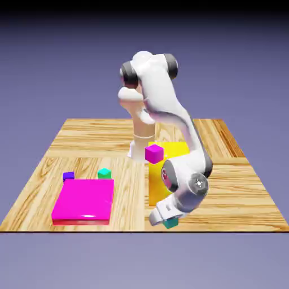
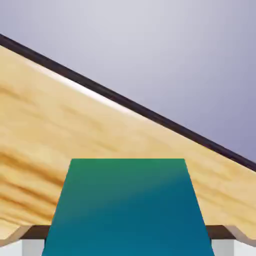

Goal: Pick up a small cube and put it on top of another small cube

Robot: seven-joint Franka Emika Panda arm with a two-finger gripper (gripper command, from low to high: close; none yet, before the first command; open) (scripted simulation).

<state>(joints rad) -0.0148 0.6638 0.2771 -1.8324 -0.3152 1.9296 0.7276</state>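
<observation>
My gripper [image 1: 167,219] is low over the table's front edge, shut on a small teal cube [image 1: 171,223]. In the hand view the teal cube [image 2: 127,210] fills the space between my grey fingertips [image 2: 31,248], which press on its two sides. I cannot tell whether the cube rests on the wood or hangs just above it. A small magenta cube [image 1: 154,153] sits on top of a yellow block [image 1: 160,179]. Toward the exterior view's left, a small green cube [image 1: 104,173] and a small purple cube [image 1: 68,176] stand on the table.
A flat magenta slab [image 1: 84,201] lies at the exterior view's front left, just before the green and purple cubes. The arm's forearm passes over the yellow block. In the hand view the table's dark edge [image 2: 125,104] runs diagonally just beyond the teal cube.
</observation>
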